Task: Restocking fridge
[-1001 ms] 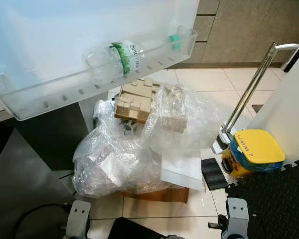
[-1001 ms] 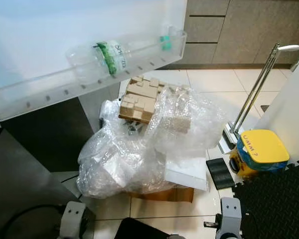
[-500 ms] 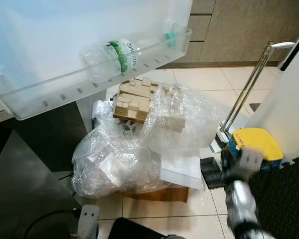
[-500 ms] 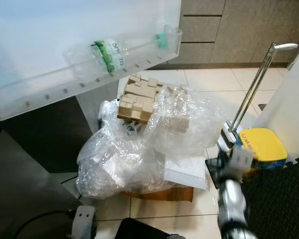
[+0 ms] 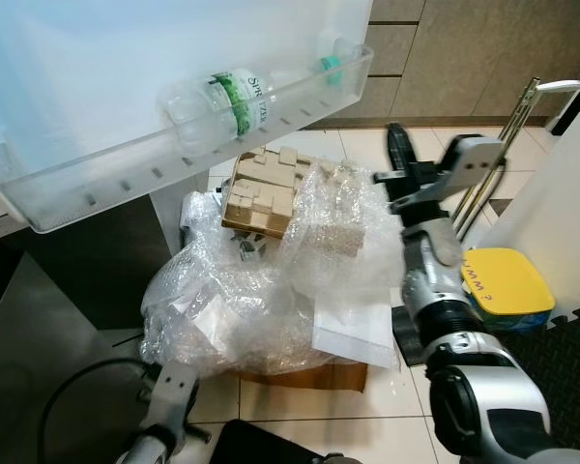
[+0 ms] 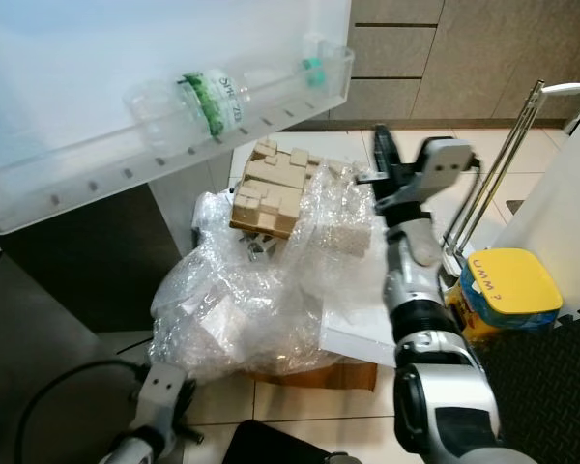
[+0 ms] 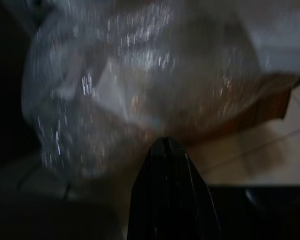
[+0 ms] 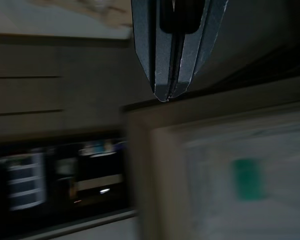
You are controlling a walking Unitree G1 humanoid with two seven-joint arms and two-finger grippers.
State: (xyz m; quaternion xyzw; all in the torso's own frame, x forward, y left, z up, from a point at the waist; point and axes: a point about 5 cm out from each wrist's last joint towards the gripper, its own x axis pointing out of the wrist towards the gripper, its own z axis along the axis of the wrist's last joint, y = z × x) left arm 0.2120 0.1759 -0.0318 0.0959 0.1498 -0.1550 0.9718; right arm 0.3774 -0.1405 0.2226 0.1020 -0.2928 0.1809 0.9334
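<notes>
Silver right arm raised, its tool (image 5: 394, 145) pressed closed, near the door shelf (image 5: 174, 159).

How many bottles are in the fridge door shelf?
1. A clear water bottle with a green label and green cap lies on its side in the door shelf. The frosted shelf front could hide something small.

bottle (image 5: 217, 101) clear, green label, teal cap | cardboard blocks (image 5: 261, 188) tan | container lid (image 5: 506, 283) yellow | bubble wrap (image 5: 261, 300) clear
</notes>
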